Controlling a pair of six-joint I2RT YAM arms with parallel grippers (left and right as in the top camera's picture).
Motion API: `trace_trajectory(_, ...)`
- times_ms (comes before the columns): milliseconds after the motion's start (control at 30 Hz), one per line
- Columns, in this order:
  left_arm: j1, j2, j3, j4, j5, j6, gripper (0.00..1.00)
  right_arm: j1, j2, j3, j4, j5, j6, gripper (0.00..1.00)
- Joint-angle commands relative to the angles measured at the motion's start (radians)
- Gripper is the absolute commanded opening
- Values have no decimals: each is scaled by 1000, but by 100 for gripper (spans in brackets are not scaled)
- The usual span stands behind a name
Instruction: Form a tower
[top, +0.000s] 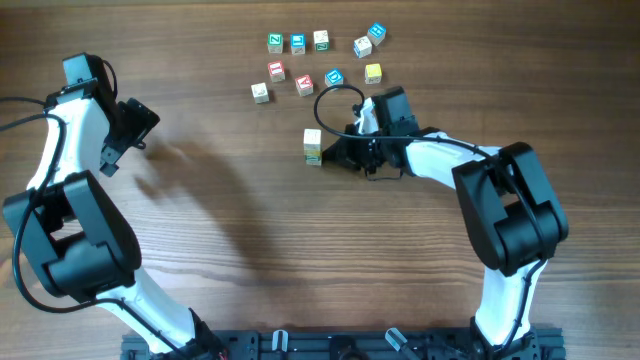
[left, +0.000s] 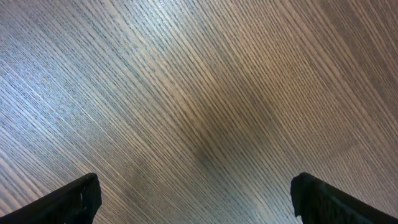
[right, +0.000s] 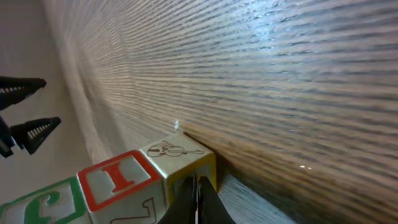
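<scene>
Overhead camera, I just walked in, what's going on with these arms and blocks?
The robot is building a tower of alphabet cubes. The right gripper, shut with nothing in it, sits close beside the short stack, its fingertips by the yellow violin cube. The left gripper hangs wide open over the table at the left, holding nothing. Ten or so loose cubes lie scattered beyond the tower.

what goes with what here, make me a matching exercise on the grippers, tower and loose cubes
Things:
1 left gripper
2 right gripper
3 tower
4 loose cubes

States:
a shut
b yellow at the bottom
c wide open
d scattered, unstacked

Pairs: 1-c, 2-a, 3-b, 4-d
</scene>
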Motion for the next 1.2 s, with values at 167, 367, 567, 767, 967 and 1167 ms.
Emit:
trace_trajectory(167, 2, -20, 10, 0, -10, -3, 100, 1, 20, -5, 7, 55, 48, 4)
trace_trajectory(367, 2, -20, 10, 0, -10, -3, 100, -6, 20, -5, 29, 69, 47, 4)
trace_trajectory(567, 2, -20, 10, 0, -10, -3, 100, -6, 20, -5, 78, 51, 16, 4)
trace_trajectory(767, 2, -20, 10, 0, -10, -3, 100, -6, 20, -5, 65, 88, 57, 4)
trace_trajectory(967, 2, -20, 10, 0, -10, -3, 100, 8, 20, -5, -6, 84, 100, 4)
trace_trajectory(1167, 2, -20, 10, 0, -10, -3, 100, 9, 20, -5, 31, 103, 97, 4)
